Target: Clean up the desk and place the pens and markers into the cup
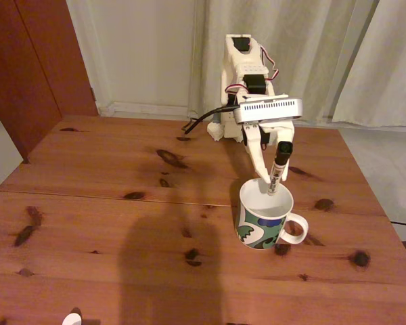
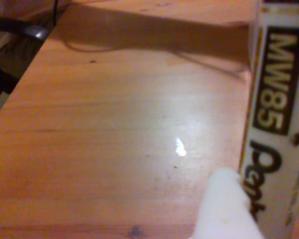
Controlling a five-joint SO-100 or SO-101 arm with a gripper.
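Observation:
On the desk [image 1: 122, 223] stands the cup [image 1: 260, 220], a white mug with a green and blue leafy pattern, its handle to the right in the fixed view. Directly above its opening, my gripper [image 1: 271, 175] is shut on the marker [image 1: 278, 170]. The marker hangs nearly upright, black cap on top, and its lower end dips inside the cup's rim. In the wrist view the marker's white barrel [image 2: 276, 114] with dark print runs down the right edge, one white fingertip [image 2: 225, 206] pressed against it, over the desk [image 2: 114, 124].
The arm's base stands at the desk's far edge, with a black cable [image 1: 201, 122] trailing left from it. Curtains hang behind. A small white object [image 1: 72, 318] lies at the desk's near edge. A dark cable [image 2: 15, 27] shows at the wrist view's top left.

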